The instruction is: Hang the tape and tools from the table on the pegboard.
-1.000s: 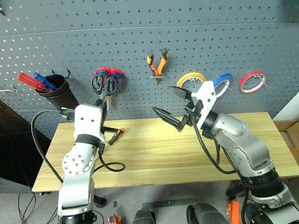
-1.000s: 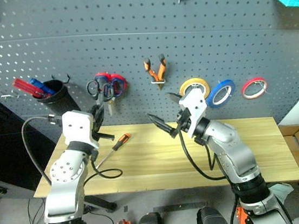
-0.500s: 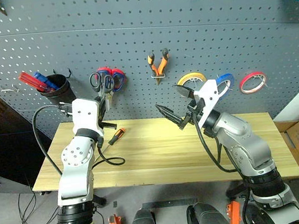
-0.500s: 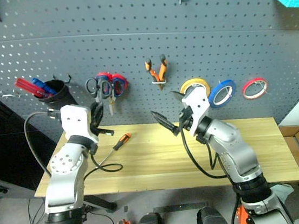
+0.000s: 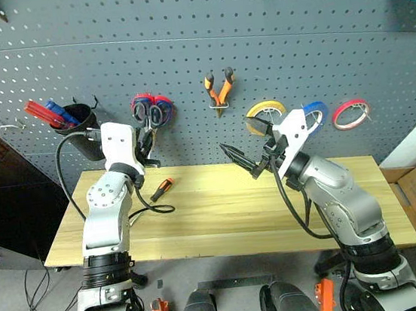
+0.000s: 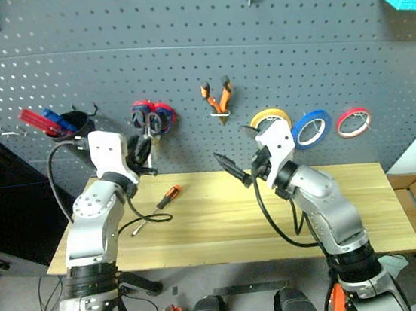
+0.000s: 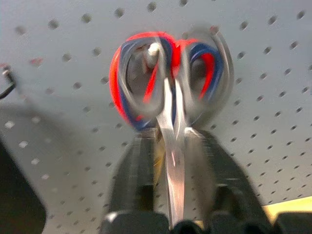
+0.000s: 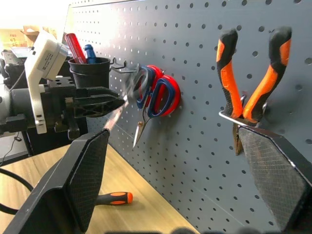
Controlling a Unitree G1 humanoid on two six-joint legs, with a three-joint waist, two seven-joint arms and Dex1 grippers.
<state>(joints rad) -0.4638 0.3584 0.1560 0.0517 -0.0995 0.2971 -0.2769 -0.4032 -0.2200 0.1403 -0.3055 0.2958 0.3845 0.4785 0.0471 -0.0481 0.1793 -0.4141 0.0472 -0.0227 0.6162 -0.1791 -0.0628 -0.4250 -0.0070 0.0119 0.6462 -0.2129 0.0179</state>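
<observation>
Pegboard (image 5: 179, 45) above the table (image 5: 230, 213): left gripper (image 5: 146, 144) opening around black-handled scissors (image 7: 170, 146) at the red-and-blue pair's hook, right gripper (image 5: 249, 147) spread, screwdriver (image 5: 160, 188) near table's back-left edge.

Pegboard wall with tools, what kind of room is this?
Probably a workshop: a dark grey pegboard holds pliers, scissors and tape rolls above a wooden table.

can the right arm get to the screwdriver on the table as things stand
Probably yes. The screwdriver lies in the open on the table, and the right gripper hovers open and unladen above the wood. The left gripper is busy up at the pegboard, off that path.
</observation>
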